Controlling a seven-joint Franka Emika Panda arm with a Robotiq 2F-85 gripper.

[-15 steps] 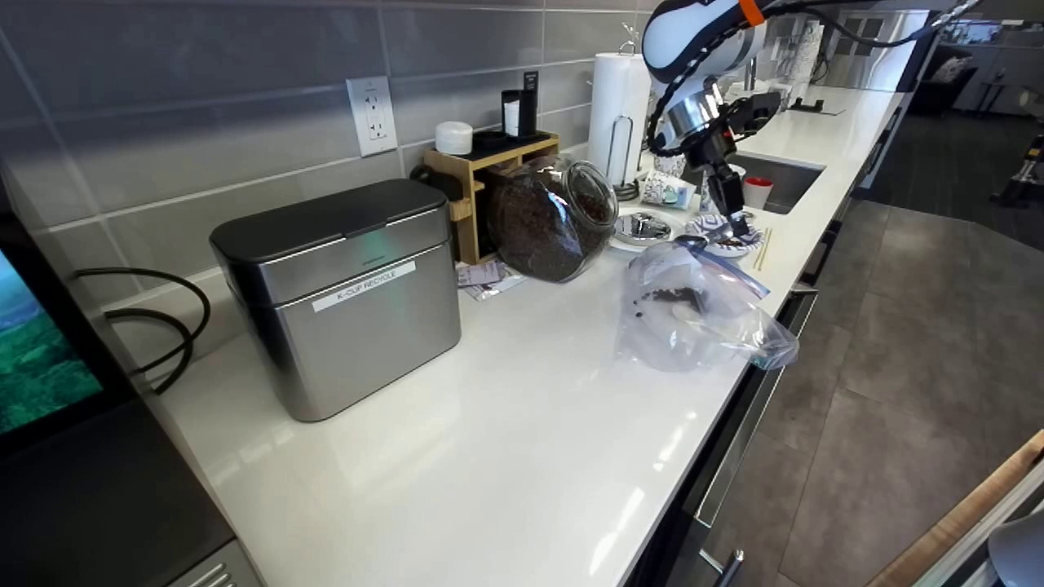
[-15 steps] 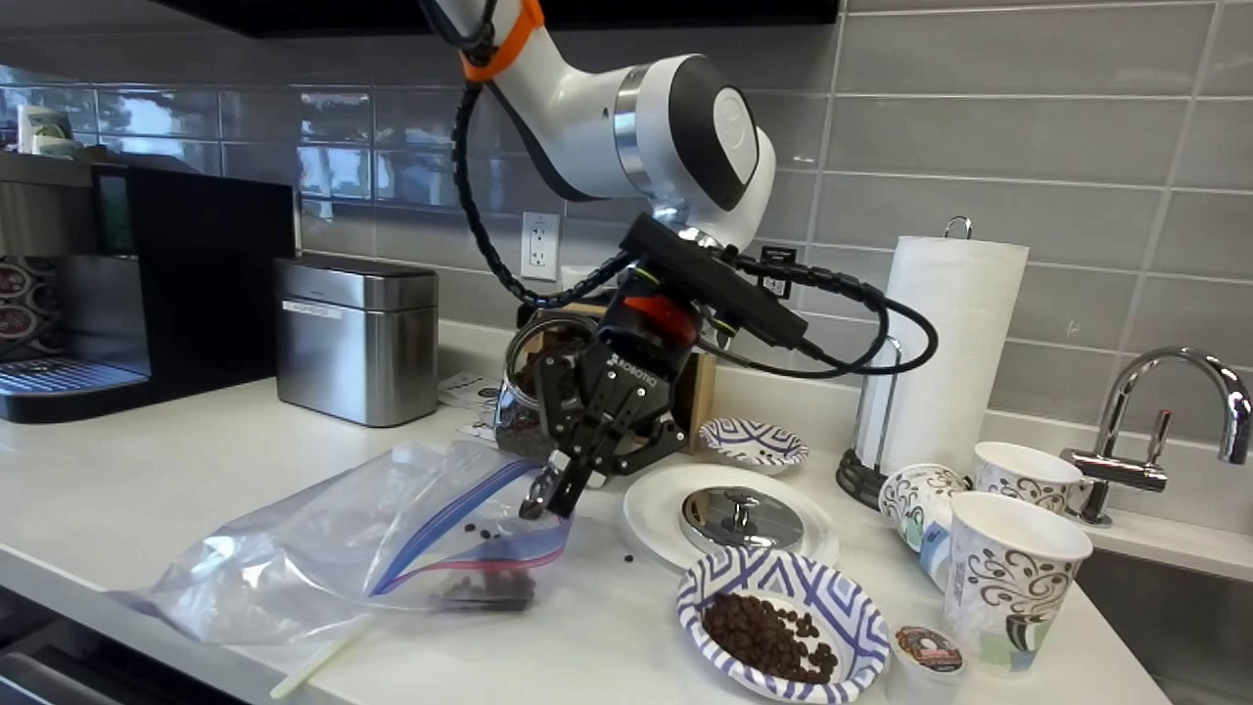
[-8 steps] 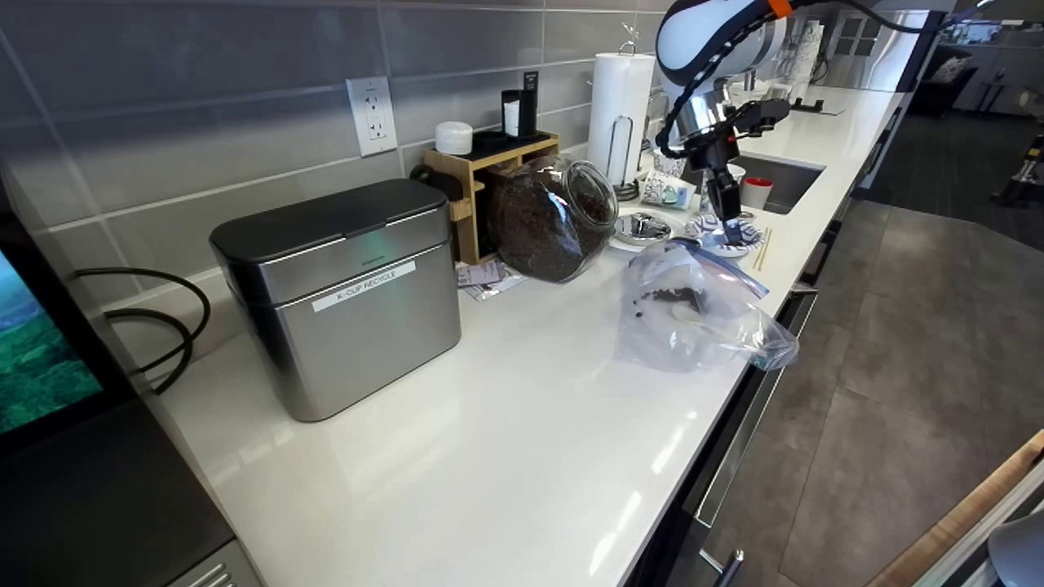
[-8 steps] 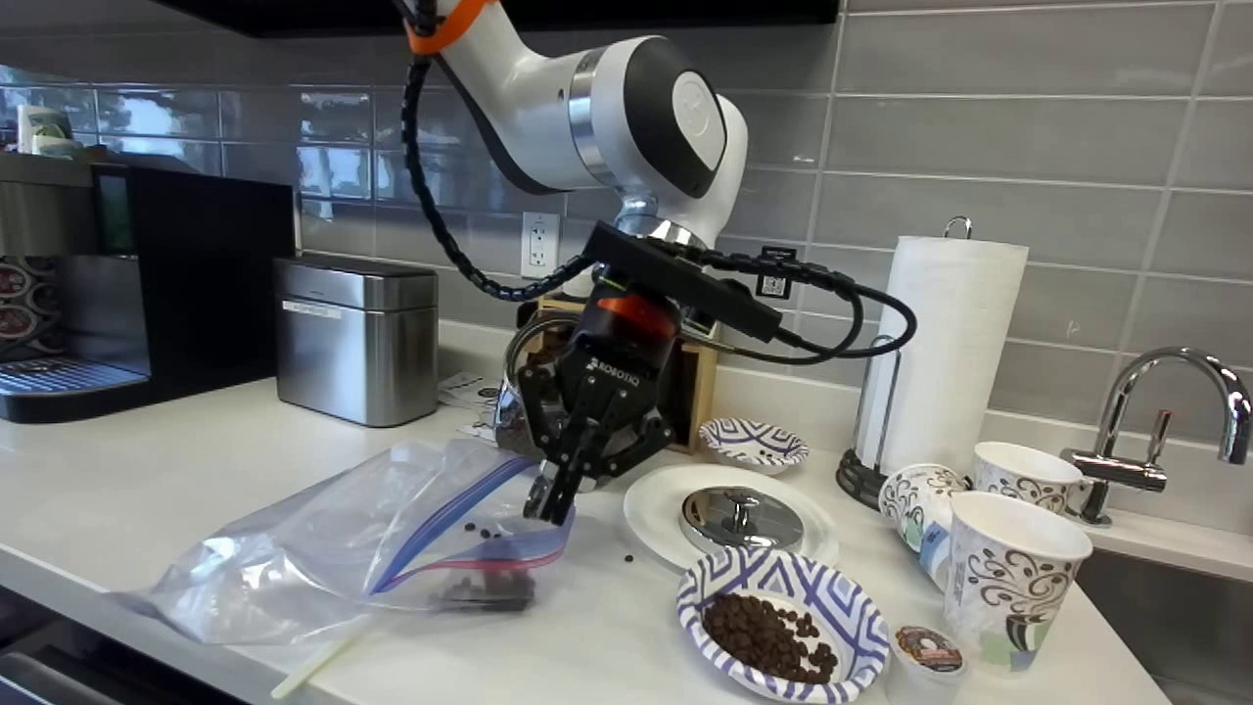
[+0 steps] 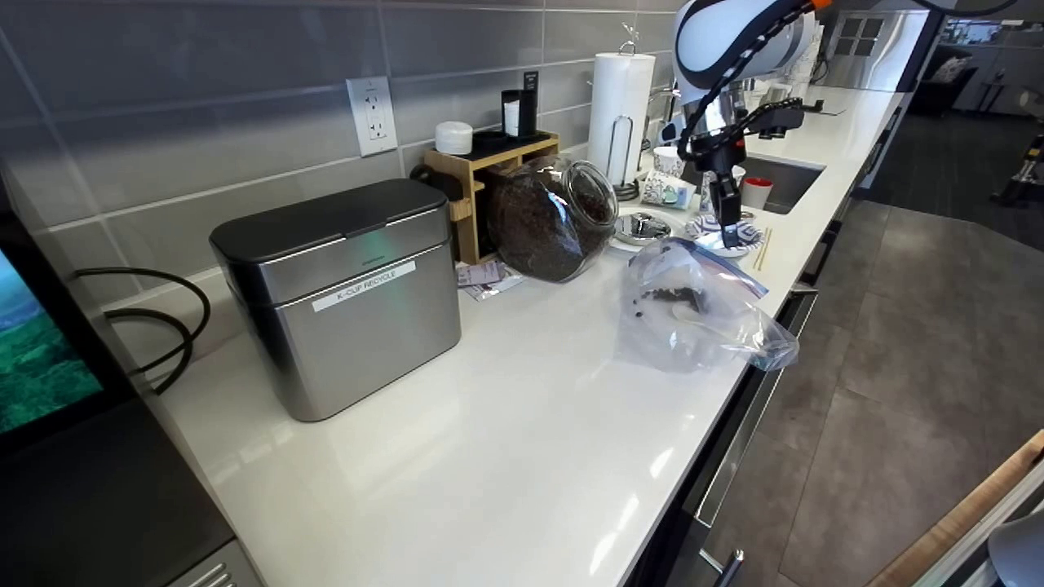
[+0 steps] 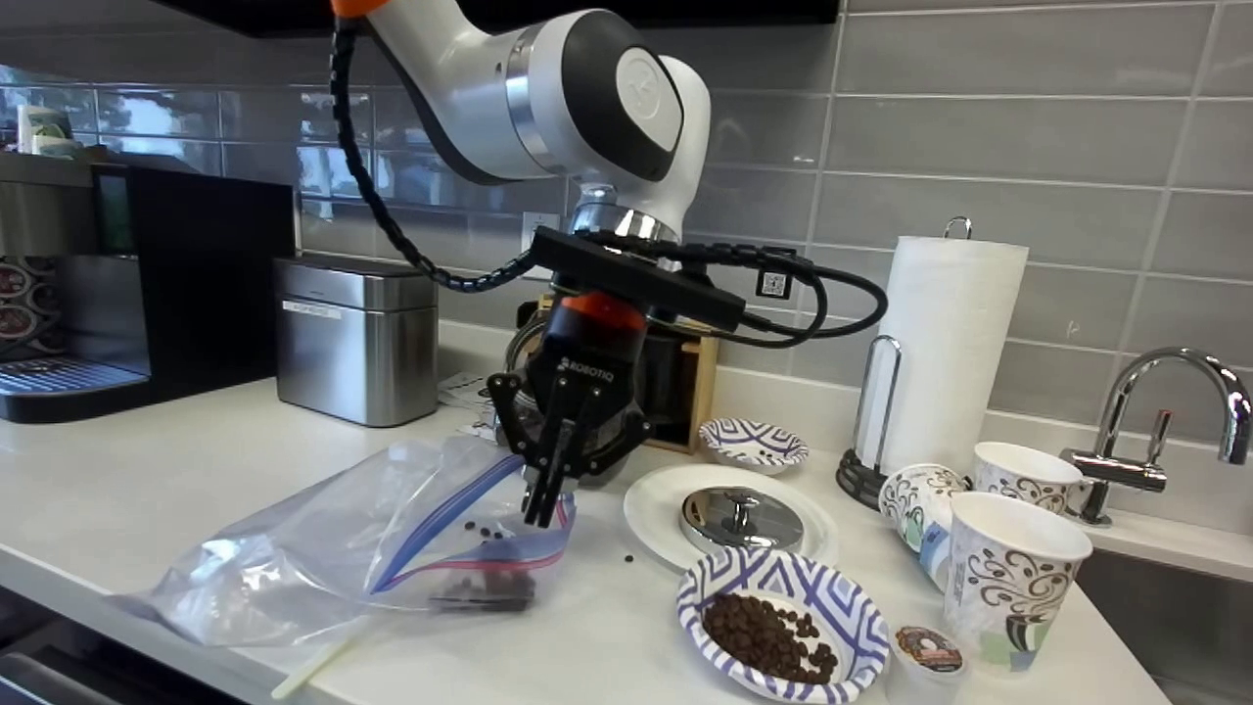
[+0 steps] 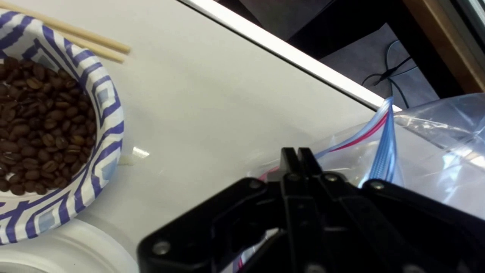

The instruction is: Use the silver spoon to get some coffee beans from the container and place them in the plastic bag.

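Gripper [image 7: 296, 151] holds silver spoon [image 7: 276, 176] (mostly hidden), jaws nearly meeting, near plastic bag [image 6: 323, 548]. Bowl [image 6: 817, 573] contains coffee beans [image 6: 752, 634].

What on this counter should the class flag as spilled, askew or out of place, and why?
What looks like a stray coffee bean lies loose on the counter between the plastic bag and the white plate, probably spilled. A paper cup lies tipped over beside an upright cup. The plastic bag reaches past the counter's edge.
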